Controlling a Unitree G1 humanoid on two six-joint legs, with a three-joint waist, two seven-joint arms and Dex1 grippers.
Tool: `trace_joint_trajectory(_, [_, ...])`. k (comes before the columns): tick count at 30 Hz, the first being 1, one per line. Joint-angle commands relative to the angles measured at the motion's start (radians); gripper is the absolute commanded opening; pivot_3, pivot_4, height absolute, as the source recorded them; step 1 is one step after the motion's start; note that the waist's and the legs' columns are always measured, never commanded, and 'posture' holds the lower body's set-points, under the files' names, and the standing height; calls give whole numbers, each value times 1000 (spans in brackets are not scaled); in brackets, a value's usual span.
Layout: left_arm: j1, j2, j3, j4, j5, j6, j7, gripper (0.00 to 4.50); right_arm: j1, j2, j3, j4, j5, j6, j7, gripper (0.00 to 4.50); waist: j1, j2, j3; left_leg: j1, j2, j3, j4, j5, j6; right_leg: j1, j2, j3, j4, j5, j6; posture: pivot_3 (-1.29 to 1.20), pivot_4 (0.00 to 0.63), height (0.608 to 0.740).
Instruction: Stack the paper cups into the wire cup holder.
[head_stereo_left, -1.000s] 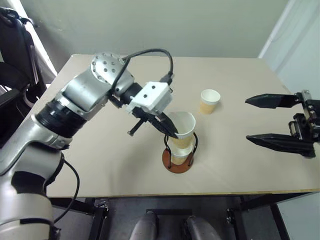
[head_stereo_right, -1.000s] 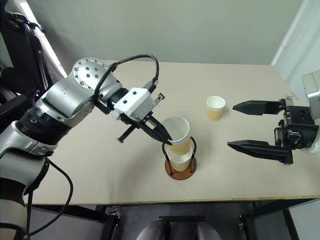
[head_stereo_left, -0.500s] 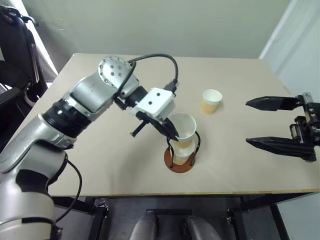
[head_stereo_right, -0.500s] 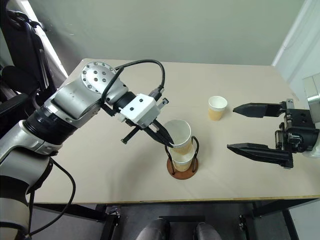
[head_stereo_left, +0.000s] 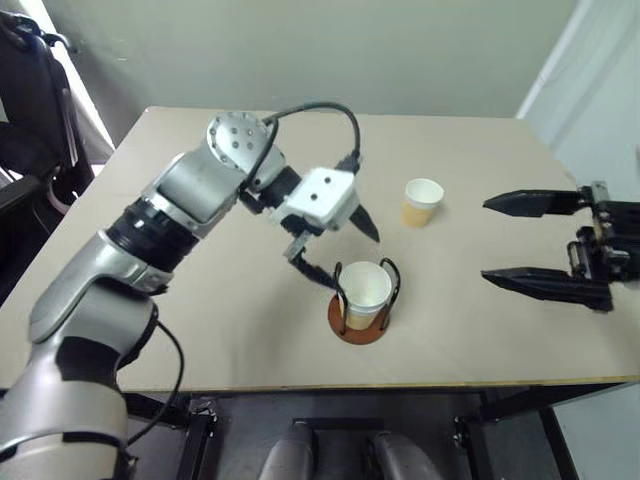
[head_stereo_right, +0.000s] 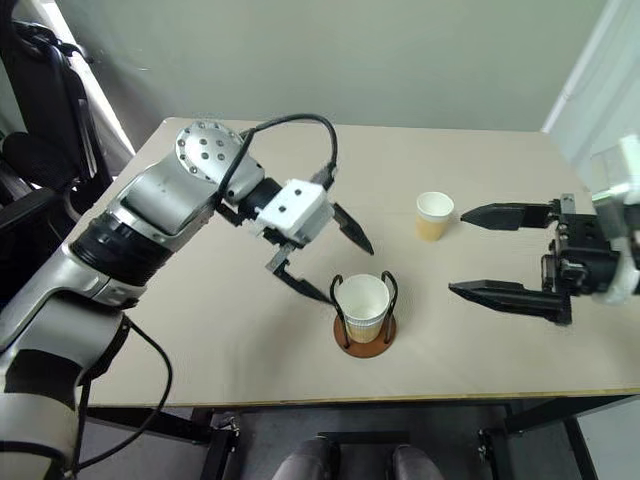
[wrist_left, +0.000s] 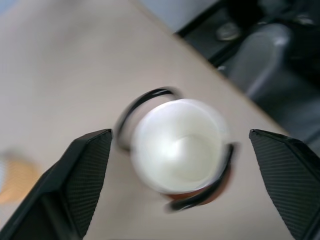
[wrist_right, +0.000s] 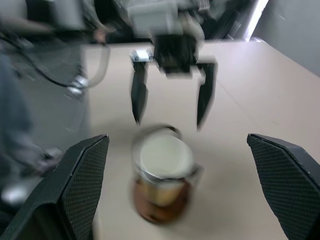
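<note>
Paper cups nested in the wire cup holder (head_stereo_left: 362, 300) sit closest to the near edge of the surface (head_stereo_left: 200, 330), roughly midway along it. The holder's reddish-brown disc base (head_stereo_left: 355, 332) lies flat on the pale top, and its thin black wire loops rise upright around the stacked cups (head_stereo_left: 366, 293). From the head views the top cup's white inside faces up, its rim about level with the tops of the loops; how many cups are in that stack I cannot tell for certain.

Just beyond and above the holder hangs the left hand (head_stereo_left: 340, 247), its two black fingers spread wide and gripping nothing. One finger (head_stereo_left: 318, 275) points down toward the surface beside the holder, the other (head_stereo_left: 364, 222), on the far side, also angles down and to the right. Neither touches the cups or the wire. In the left wrist view the cup stack (wrist_left: 177, 145) lies between the two parted fingers, clear of both.

Off to the right, at the surface's right edge, the right hand (head_stereo_left: 530, 240) is also wide open and empty, its fingers pointing left toward the middle of the surface, well apart from the holder.

Farther back, between the two hands, a single paper cup (head_stereo_left: 421, 202) stands upright on its own, tan-yellow outside, white within.
</note>
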Motion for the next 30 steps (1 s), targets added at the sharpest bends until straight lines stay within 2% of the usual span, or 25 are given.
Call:
trace_joint_trajectory(1, [48,91,165,-15,-2,94,5,4489,-280,73,306,308,-334,-139,17,4500,-18,1,0,1,0,1,1,0,0,-1,0,1,1,1,0,0,150,740])
trace_joint_trajectory(3, [143,172,244,-109,-41,182,0,4489,-447,170,458,520,-490,-233,76,4500,-40,3,-1,3,0,1,-1,0,1,-2,0,2,0,2,1,0,150,740])
trace_joint_trajectory(6, [344,284,383,-313,-119,339,63,4489,-646,328,613,879,-698,-421,141,4500,-45,7,-2,4,1,1,-6,1,2,-4,1,1,1,2,1,0,150,740])
trace_joint_trajectory(9, [559,358,537,-498,-209,484,159,4489,-780,456,676,1191,-835,-588,138,4500,-41,8,-1,-3,2,2,-7,7,-1,-13,1,-1,3,3,-4,0,150,740])
trace_joint_trajectory(13, [752,386,701,-667,-290,616,277,4489,-875,567,694,1445,-948,-717,90,4500,-14,8,-1,-13,3,2,-8,13,-11,-21,0,-4,3,1,-9,0,150,740])
trace_joint_trajectory(17, [832,392,790,-750,-332,687,345,4489,-918,620,689,1561,-1022,-774,69,4500,-6,8,-1,-12,1,3,-9,13,-10,-19,-3,-4,2,1,-11,0,150,740])
trace_joint_trajectory(20, [848,394,811,-774,-351,710,372,4489,-931,631,674,1600,-1054,-797,74,4500,-6,8,-1,-10,1,2,-10,10,-7,-18,-3,-5,2,2,-15,0,150,740])
trace_joint_trajectory(30, [934,438,917,-856,-398,768,425,4489,-914,683,666,1667,-1152,-823,-22,4500,-17,8,-1,6,2,2,-26,14,-15,-14,-3,-5,5,5,-25,0,150,740])
